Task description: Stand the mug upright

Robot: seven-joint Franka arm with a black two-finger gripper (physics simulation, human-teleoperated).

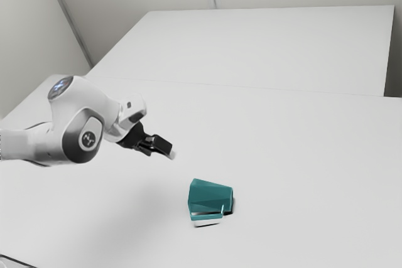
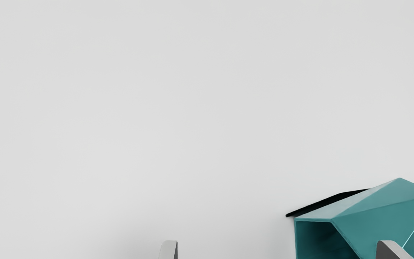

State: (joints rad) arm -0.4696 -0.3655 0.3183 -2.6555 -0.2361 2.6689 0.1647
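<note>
The gripper (image 1: 171,153) hangs above the table, to the upper left of the teal mug (image 1: 210,198) in the exterior view, apart from it. The faceted mug lies on its side, its handle (image 1: 206,216) toward the bottom of that view. In the wrist view the gripper (image 2: 277,248) is open, its two fingertips far apart with nothing held. One fingertip overlaps the mug (image 2: 383,216) in that picture, and part of the mug's dark hollow inside is visible beside it.
The white table (image 1: 301,155) extends around the mug. Behind it stands a pale raised surface or panel (image 1: 251,42). A dark thin line, perhaps a cable (image 1: 17,260), runs at the exterior view's bottom left corner.
</note>
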